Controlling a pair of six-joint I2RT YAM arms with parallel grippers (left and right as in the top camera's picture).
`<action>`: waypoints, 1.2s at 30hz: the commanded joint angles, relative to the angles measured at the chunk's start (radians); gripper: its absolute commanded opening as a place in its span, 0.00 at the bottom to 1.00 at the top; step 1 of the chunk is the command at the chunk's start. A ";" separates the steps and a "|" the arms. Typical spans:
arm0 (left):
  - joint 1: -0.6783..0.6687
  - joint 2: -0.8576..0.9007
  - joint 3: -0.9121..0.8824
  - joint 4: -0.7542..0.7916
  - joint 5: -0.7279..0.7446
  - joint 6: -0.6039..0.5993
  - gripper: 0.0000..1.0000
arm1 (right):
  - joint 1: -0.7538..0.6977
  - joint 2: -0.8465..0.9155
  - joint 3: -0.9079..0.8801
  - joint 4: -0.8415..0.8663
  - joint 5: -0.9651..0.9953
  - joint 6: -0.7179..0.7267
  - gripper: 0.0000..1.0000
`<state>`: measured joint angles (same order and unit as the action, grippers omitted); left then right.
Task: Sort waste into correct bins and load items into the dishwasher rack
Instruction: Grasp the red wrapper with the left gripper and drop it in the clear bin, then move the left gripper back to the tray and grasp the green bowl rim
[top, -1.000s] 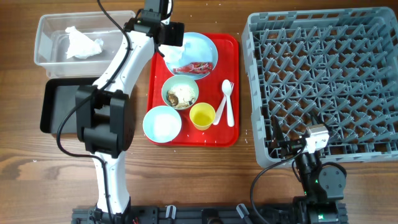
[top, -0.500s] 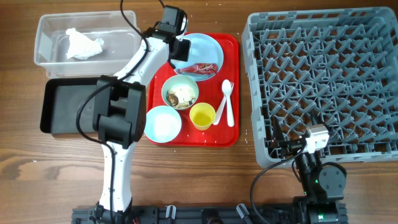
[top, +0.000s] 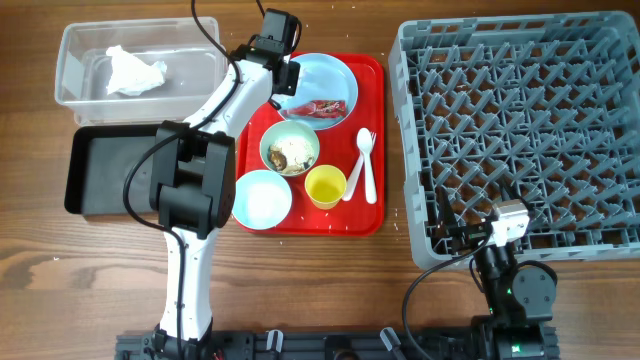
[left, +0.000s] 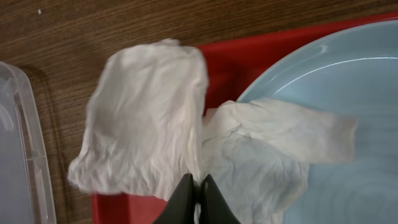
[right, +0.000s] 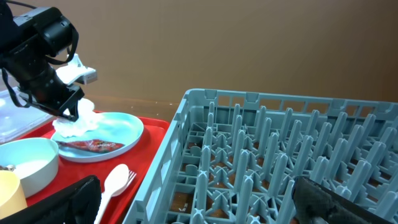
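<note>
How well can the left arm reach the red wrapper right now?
Probably not yet: the left arm's jaws are shut on white tissue at the plate's edge. The wrapper lies uncovered close by, so once the tissue is dropped, the way looks free.

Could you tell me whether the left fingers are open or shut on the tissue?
Shut: the left fingers meet tip to tip, pinching a fold of tissue over the plate's rim.

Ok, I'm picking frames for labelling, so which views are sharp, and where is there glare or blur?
Overhead: evenly lit and sharp across the dishwasher rack. Left wrist: the tissue is very close and slightly soft, with a pale glare streak on the blue plate. Right wrist: the right gripper shows dark, blurred fingers at the bottom edge; the rack reads clearly.
</note>
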<state>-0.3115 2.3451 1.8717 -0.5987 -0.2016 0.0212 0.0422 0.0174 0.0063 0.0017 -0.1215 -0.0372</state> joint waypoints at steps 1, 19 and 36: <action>0.000 0.009 0.007 0.003 -0.022 0.000 0.04 | 0.000 -0.007 -0.001 0.005 0.017 0.013 1.00; 0.219 -0.230 0.007 -0.007 -0.011 -0.265 0.04 | 0.000 -0.007 -0.001 0.005 0.017 0.014 1.00; 0.242 -0.264 0.007 -0.095 0.191 -0.087 1.00 | 0.000 -0.007 -0.001 0.005 0.017 0.013 1.00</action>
<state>0.0307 2.1223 1.8748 -0.6708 -0.0498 -0.2047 0.0422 0.0174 0.0063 0.0017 -0.1215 -0.0372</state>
